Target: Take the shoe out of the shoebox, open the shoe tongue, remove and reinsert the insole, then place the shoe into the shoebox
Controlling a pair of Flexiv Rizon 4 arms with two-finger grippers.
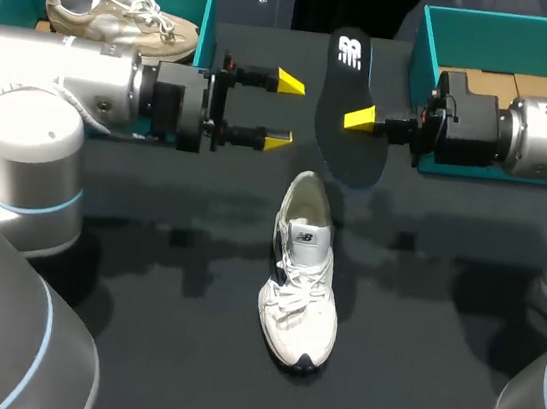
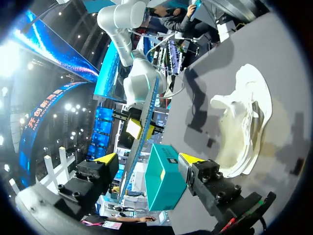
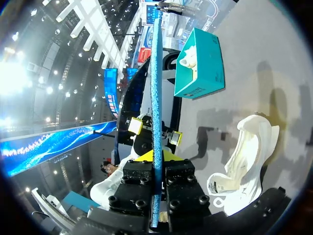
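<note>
A white shoe (image 1: 303,269) lies on the dark table, toe toward the front edge, and shows in both wrist views (image 2: 244,122) (image 3: 244,156). Above and behind it the black insole (image 1: 342,103) is held up roughly flat, with my right gripper (image 1: 365,119) shut on its right side. In the right wrist view the insole (image 3: 156,98) shows edge-on, clamped in that gripper (image 3: 155,159). My left gripper (image 1: 284,112) is open just left of the insole, not touching it. From the left wrist the insole (image 2: 142,127) appears ahead of that open gripper (image 2: 146,159).
A teal shoebox (image 1: 203,14) at the back left holds a second, beige shoe (image 1: 121,18). Another teal shoebox (image 1: 436,44) at the back right has brown cardboard inside, partly hidden by my right arm.
</note>
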